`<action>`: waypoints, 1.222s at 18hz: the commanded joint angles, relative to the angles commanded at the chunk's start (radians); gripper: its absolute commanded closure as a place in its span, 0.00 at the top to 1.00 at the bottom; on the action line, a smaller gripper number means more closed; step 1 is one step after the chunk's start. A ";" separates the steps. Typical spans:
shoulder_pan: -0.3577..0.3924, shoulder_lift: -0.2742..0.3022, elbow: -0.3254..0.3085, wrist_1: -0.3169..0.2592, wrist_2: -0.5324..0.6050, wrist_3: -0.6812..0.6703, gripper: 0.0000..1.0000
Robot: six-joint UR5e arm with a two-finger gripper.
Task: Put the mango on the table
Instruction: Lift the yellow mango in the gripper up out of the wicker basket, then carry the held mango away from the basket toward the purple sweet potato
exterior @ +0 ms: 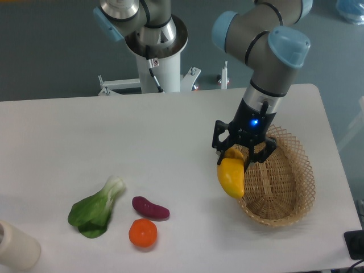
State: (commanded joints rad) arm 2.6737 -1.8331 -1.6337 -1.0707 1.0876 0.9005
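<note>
The yellow-orange mango (pixel 231 176) hangs in the air, held by its upper end in my gripper (pixel 236 153), which is shut on it. It dangles over the left rim of the wicker basket (pixel 284 185), well above the white table (pixel 142 136). The mango's top is partly hidden between the black fingers.
On the front left of the table lie a green leafy vegetable (pixel 94 209), a small purple vegetable (pixel 151 208) and a round orange fruit (pixel 143 233). A white cylinder (pixel 14 247) stands at the front left corner. The arm's base (pixel 156 51) is behind the far edge.
</note>
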 joint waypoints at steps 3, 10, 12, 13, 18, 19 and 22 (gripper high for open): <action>-0.006 0.000 -0.005 0.000 0.000 -0.002 0.48; -0.009 -0.002 0.003 0.003 0.002 -0.020 0.48; -0.015 -0.003 0.006 0.005 0.002 -0.020 0.48; -0.015 -0.005 0.006 0.005 0.003 -0.020 0.48; -0.054 -0.009 0.000 0.008 0.066 -0.047 0.48; -0.058 -0.009 0.000 0.009 0.072 -0.057 0.48; -0.113 -0.012 -0.032 0.070 0.173 -0.080 0.48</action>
State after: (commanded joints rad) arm 2.5605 -1.8453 -1.6657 -1.0005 1.2604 0.8207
